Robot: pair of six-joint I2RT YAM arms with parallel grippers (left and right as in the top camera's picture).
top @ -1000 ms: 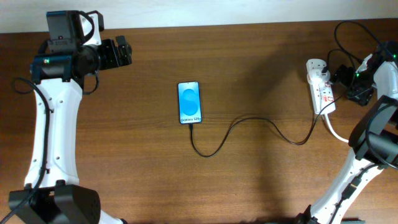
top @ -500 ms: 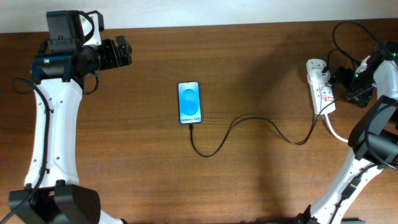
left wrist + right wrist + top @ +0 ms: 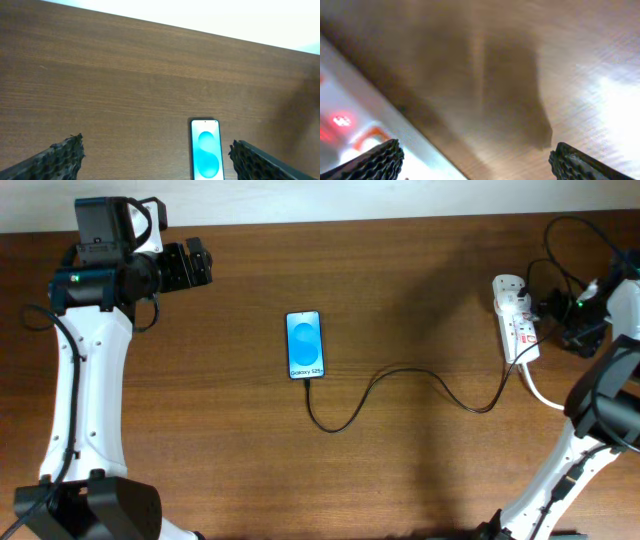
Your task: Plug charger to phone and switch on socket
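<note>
Right hand [image 3: 553, 308] farther off socket [image 3: 516, 332]

The phone [image 3: 305, 345] screen shows "Galaxy" plus characters too small to read.

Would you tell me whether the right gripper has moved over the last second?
Yes, slightly: the right gripper has drawn back from the socket, toward the right edge of the overhead view.
</note>
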